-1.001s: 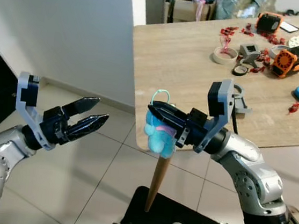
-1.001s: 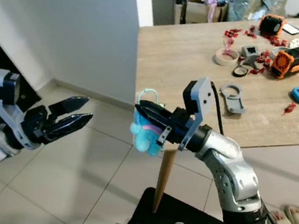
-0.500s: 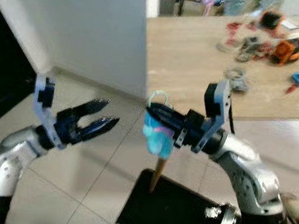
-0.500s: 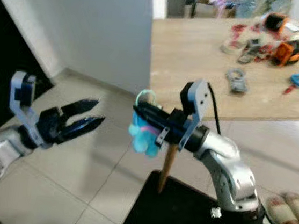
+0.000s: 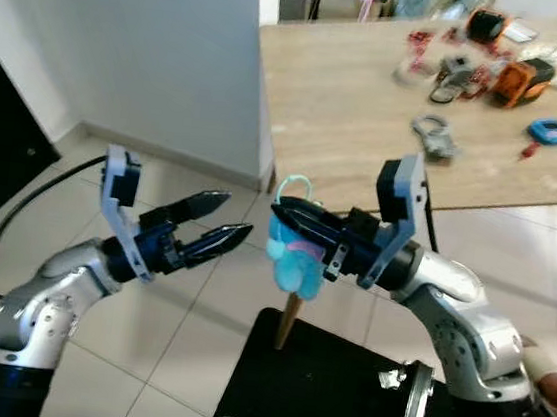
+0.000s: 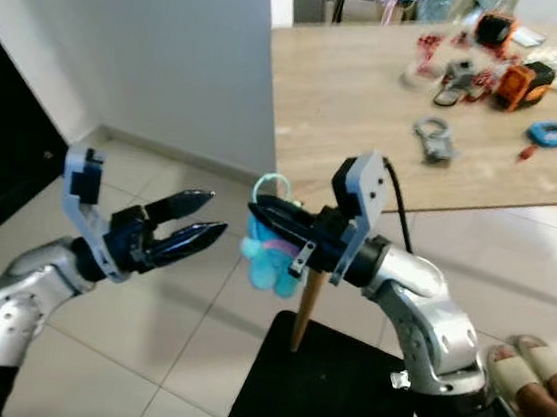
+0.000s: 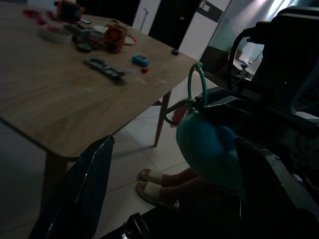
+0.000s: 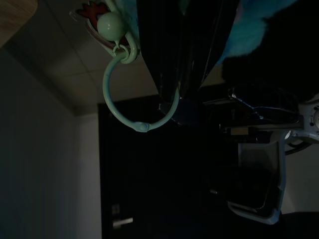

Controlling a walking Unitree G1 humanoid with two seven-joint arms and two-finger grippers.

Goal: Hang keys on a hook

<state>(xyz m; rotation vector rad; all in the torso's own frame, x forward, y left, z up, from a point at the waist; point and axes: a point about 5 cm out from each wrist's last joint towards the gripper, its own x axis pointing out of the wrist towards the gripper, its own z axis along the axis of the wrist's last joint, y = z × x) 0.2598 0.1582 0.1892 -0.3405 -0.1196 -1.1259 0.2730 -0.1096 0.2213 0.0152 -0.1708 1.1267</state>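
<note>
We hold the keys' fluffy blue keychain (image 5: 293,258) in our right gripper (image 5: 292,220), whose two black fingers are pinched on its top. The toy hangs in the air just in front of the near edge of the wooden table (image 5: 370,108), close to the table's leg (image 5: 291,321). A thin green ring (image 5: 295,183) stands up out of the toy, above the fingers. In the right wrist view the ring (image 8: 130,99) shows as a loop with a little green ball (image 8: 110,22) where it joins the toy.

Our left gripper (image 5: 224,225) is beside the toy, on the side away from the table, near but not touching. Its fingers are spread apart and hold nothing.

We think the toy is soft and very light. It will squash if we squeeze it, so it can wobble and swing as we walk. The ring looks thin and a bit bendy, and it is the part that must go over the hook. So we think it is best to keep the pinch on the fluffy body, close under the ring, and leave the ring free and pointing up. We cannot make out any metal keys on it
</note>
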